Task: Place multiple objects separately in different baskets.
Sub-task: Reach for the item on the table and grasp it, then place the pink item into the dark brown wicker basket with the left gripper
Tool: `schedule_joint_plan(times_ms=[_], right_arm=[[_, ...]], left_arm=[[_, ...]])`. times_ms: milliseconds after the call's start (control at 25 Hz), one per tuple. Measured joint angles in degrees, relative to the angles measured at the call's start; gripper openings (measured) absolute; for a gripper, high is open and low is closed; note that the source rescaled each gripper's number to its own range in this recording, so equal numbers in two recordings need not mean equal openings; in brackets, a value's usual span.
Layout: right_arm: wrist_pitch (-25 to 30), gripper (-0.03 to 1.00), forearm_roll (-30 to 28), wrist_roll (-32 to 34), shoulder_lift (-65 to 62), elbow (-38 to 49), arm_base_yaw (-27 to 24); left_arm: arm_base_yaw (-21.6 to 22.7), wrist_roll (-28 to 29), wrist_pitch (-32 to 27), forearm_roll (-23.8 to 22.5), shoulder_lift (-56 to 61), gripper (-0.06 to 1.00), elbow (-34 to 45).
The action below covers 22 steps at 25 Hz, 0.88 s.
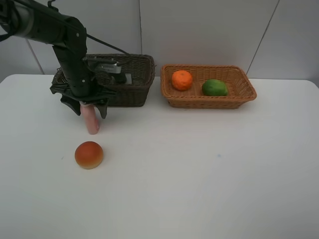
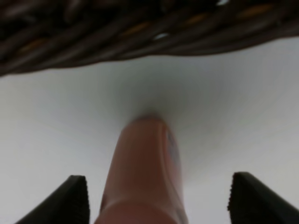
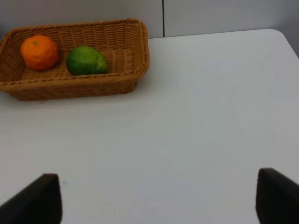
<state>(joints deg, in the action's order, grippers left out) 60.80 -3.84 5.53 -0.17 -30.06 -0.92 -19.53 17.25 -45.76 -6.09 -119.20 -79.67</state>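
Now the left gripper (image 1: 90, 111) straddles the upright pink bottle (image 1: 92, 124), jaws clear of it, beside the dark brown wicker basket (image 1: 135, 85); the right gripper (image 3: 156, 200) stands wide, holding nothing.

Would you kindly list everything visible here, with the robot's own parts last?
Table: one, white, under everything.
Dark basket: one, dark brown, back left, unclear grey contents.
Light basket: one, orange-tan, back right.
Orange: one, orange, in light basket.
Lime: one, green, beside the orange.
Bun: one, red-orange, on table, front left.
Bottle: one, pink, standing before dark basket.
Left hand: one, black, open around the bottle.
Right hand: one, black, open, over the table.
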Motion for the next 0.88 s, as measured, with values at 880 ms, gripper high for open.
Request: schedule_joint_plan(times_ms=[880], right_arm=[[0.0,0.84,0.0,0.0,0.0,0.0,0.0]], left_arm=[[0.0,-0.1,-1.5,-0.2,0.0,0.43,0.0]])
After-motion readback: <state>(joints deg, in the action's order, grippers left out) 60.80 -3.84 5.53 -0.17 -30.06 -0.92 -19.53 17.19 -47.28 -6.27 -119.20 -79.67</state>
